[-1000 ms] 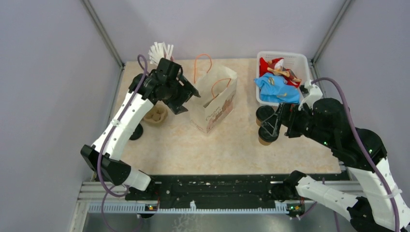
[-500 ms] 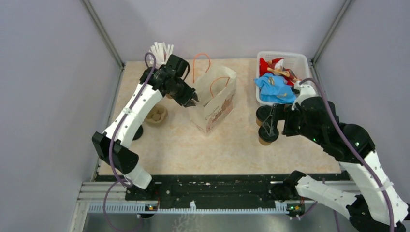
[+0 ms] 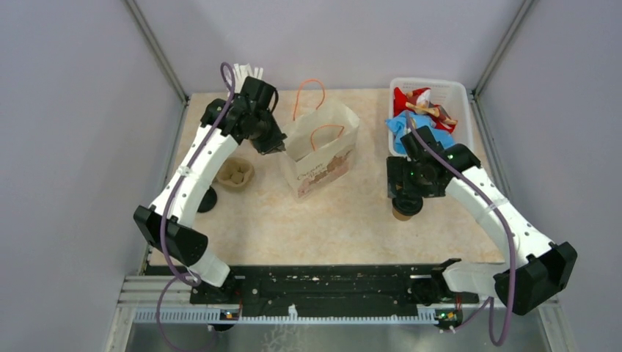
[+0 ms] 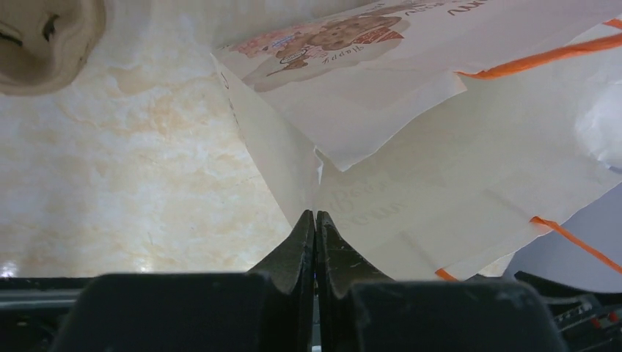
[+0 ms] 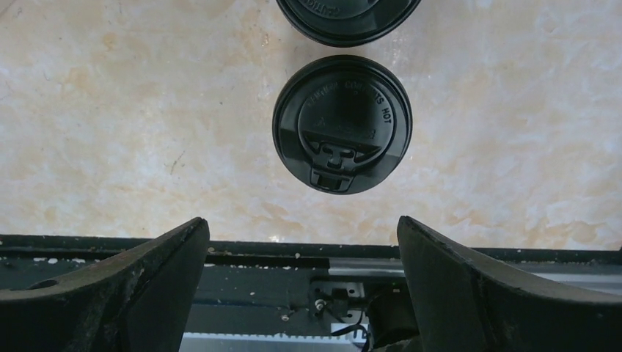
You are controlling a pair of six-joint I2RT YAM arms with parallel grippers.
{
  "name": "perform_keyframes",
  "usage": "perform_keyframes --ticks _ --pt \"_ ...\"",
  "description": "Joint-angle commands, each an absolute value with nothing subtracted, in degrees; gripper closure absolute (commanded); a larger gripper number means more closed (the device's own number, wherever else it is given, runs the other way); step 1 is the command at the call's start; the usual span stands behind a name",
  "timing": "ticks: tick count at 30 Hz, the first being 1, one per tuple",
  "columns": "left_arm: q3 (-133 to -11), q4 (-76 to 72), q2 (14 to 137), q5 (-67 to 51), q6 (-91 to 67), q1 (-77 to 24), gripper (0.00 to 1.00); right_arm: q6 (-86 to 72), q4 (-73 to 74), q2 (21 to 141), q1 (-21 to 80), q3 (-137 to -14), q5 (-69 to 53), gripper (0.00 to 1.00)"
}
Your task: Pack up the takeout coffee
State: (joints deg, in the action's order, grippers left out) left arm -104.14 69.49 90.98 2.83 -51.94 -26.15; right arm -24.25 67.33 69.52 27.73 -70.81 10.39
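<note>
**Bag edge pinched; right arm repositioned over the cups**

The left gripper (image 4: 315,220), open a second ago, has been moved to the paper bag (image 3: 323,158) and closed on its left edge. The right gripper (image 5: 301,227), formerly reaching in from the right, has been swung over the nearer lidded cup (image 5: 342,123).

Bare table (image 3: 352,213) lay free between the paper bag (image 3: 323,150) and the near lidded cup (image 5: 342,123), and the right gripper (image 5: 301,224) hung over that cup with jaws spread wide, clear tabletop on both flanks of the lid. The second lidded cup (image 5: 345,18) stood just beyond the first, with the white basket (image 3: 460,92) behind, closing the far side. The left gripper (image 4: 315,220), pinched on the bag's top edge at its left corner, and the orange handles (image 4: 543,56) crowded the bag's mouth.
</note>
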Motion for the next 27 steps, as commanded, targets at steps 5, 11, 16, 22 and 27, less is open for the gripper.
perform_keyframes --ticks 5,11,16,22,27 --pt "-102.2 62.7 86.1 3.7 -41.5 -26.0 0.93 -26.3 63.7 73.1 24.3 -69.3 8.5 0.03" --pt "-101.9 62.6 87.3 4.0 -39.0 -26.0 0.91 -25.8 62.9 73.8 20.8 -66.7 7.2 0.08" --pt "-101.9 62.1 87.6 4.2 -38.5 -25.9 0.89 -24.1 61.2 73.5 19.4 -64.6 4.7 0.13" --pt "-102.0 62.1 88.1 4.0 -37.9 -25.9 0.87 -23.5 59.5 74.1 19.4 -63.3 6.2 0.11" --pt "-102.0 62.1 88.3 3.7 -37.9 -25.9 0.87 -23.0 58.7 75.3 19.4 -63.9 8.0 0.17"
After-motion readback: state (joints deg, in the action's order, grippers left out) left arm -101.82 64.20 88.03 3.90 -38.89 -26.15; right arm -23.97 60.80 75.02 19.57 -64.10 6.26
